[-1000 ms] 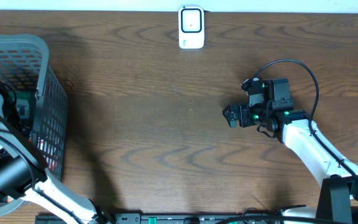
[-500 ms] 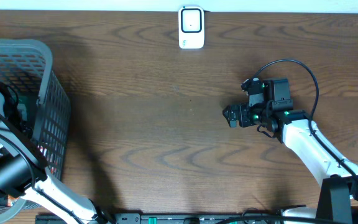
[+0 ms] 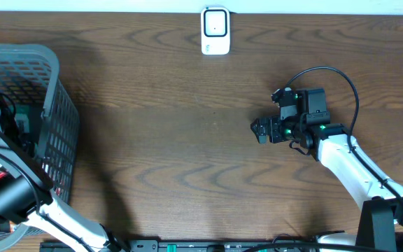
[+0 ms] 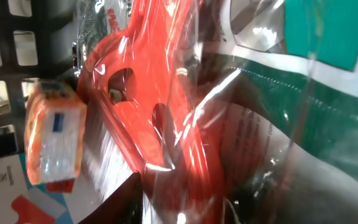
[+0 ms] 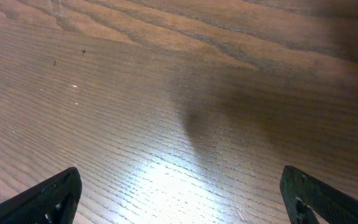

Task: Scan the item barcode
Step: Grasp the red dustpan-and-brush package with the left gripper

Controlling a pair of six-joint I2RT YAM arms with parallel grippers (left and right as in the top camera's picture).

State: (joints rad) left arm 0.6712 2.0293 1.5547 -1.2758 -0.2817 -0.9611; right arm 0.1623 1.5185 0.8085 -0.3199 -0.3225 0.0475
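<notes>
Overhead: left arm inside basket

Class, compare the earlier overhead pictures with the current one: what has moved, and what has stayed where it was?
The basket has slid slightly to the right while the left arm reaches inside it. The left gripper now holds something in there. The right gripper stays open and motionless above the table, and the scanner has not moved.
</notes>
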